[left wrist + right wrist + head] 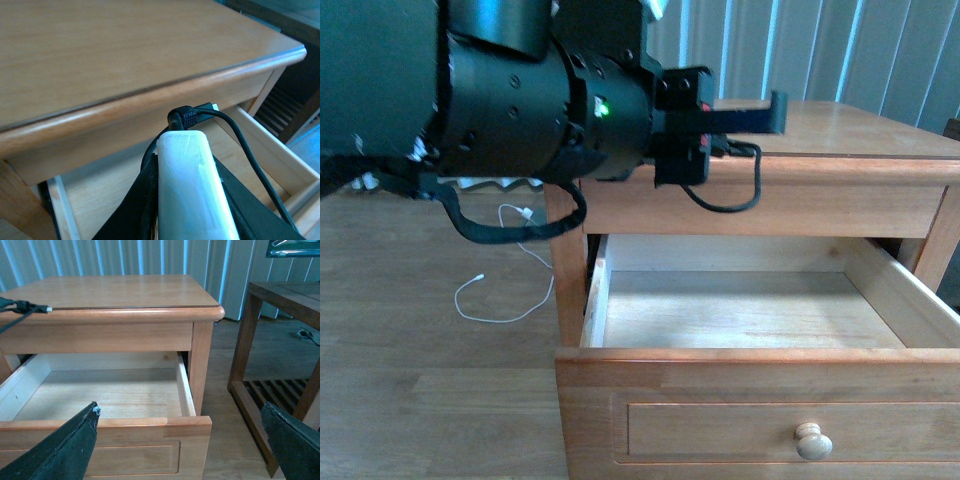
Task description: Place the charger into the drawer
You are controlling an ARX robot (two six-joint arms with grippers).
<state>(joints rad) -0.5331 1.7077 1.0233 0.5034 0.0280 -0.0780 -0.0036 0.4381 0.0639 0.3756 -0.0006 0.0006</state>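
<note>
A white charger (192, 185) sits clamped between the robot's left fingers (131, 210), which press on its long faces from either side, as seen from the left wrist. The charger's black cable (250, 160) leaves a ribbed plug at the block's far end and trails off to one side and down. From the front, the left arm (520, 90) reaches across at tabletop height toward the front left part of the honey-coloured table (860, 130), and the cable loops down across the table's front rail. Below, the upper drawer (740, 310) stands pulled well out, its pale wood inside in the light and its round knob (811, 440) facing the camera. The charger hangs just off the table's rounded front edge, above the back part of the drawer and clear of its bottom. The right fingers (65, 450) are spread wide and released, held out in front of the drawer's panel. A thin white cable (492, 321) lies curled on the wooden floor (420, 400) beside the table.
</note>
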